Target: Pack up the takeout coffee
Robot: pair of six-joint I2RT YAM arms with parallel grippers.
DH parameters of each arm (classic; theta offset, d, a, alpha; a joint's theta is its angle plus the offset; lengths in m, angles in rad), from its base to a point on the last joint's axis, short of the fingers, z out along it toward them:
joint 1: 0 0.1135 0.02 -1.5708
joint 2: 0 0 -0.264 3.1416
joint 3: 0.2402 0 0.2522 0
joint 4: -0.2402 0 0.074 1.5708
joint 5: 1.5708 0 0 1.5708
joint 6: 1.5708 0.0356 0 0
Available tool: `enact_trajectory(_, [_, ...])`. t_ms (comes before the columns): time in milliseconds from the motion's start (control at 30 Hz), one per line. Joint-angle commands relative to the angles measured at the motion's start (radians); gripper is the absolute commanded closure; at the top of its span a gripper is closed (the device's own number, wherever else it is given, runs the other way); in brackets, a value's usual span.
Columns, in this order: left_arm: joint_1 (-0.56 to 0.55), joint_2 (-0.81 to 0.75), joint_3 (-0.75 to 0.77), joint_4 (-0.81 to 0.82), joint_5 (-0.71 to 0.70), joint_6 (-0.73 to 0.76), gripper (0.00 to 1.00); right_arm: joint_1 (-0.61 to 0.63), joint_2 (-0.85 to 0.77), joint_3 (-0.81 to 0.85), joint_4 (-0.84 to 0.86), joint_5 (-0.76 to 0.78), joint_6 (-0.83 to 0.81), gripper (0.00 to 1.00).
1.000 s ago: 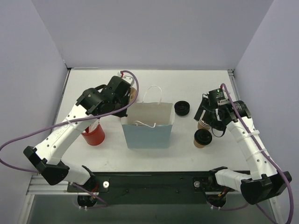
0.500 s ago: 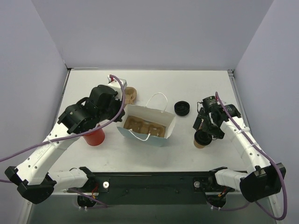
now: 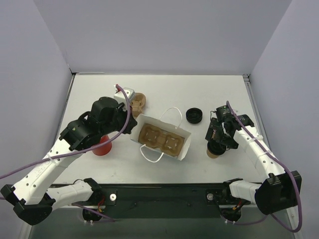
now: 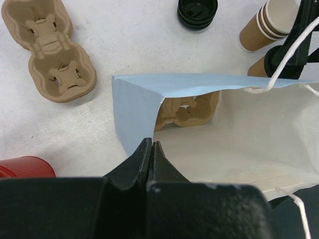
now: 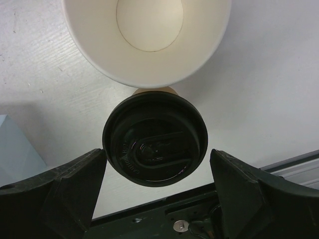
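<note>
The left gripper (image 4: 150, 149) pinched the rim of the light blue paper bag (image 4: 132, 112), while the right gripper (image 5: 156, 167) stood wide open around the black-lidded brown kraft paper cup (image 5: 154, 142) near the right edge of the worktop (image 3: 164, 89).

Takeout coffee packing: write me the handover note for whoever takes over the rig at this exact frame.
Grippers: the left tool is shut on the rim of the blue bag, holding it tipped open. The right tool is open, straddling the lidded kraft cup without gripping it.
Elsewhere: the red cup stands outside the bag, on its left.
Done: a pulp tray sits inside the bag.
Left: both cups into that tray.
</note>
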Motion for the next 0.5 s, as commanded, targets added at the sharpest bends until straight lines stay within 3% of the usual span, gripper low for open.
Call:
enact_trajectory(0, [0.003,-0.061,-0.025,0.127,0.037,0.022,1.0,-0.01,-0.001,-0.026,0.023,-0.013,-0.045,0.12])
enact_trajectory(467, [0.003,-0.186,-0.165,0.221,0.094,0.039,1.0,-0.023,0.02,-0.069,0.061,-0.044,-0.077,0.27])
